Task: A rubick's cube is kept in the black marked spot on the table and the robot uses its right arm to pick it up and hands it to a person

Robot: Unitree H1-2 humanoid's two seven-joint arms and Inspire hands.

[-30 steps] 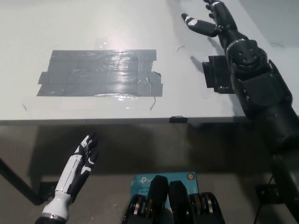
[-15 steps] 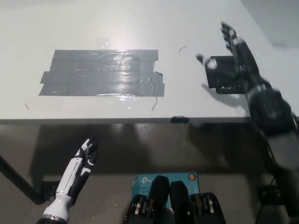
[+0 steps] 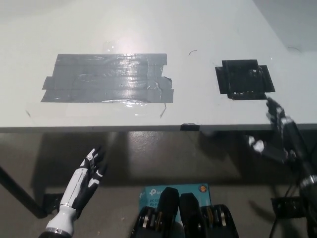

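The black marked spot (image 3: 244, 79) on the white table (image 3: 148, 29) lies bare: no Rubik's cube sits on it, and none shows anywhere else in the head view, so where the cube is now cannot be told from the picture. No person is in view either.

The clearest change is in the right hand (image 3: 280, 136). A second ago it reached well beyond the spot, up near the far side of the table; half a second ago it hung directly over the spot with its fingers spread. Now it has dropped back toward the robot, below and to the right of the spot, past the table's near edge. Its fingers are apart and nothing is held between them, so the hand is released and empty.

The left hand (image 3: 89, 173) rests far to the lower left of the spot, beneath the table's near edge, fingers loosely spread and holding nothing; it has barely shifted. The large grey tape patch (image 3: 109, 78) lies to the left of the spot, untouched.

Judging from the empty hand pulling home and the vacant spot, the arm is most likely retreating to rest, with the handover probably finished rather than still ahead.
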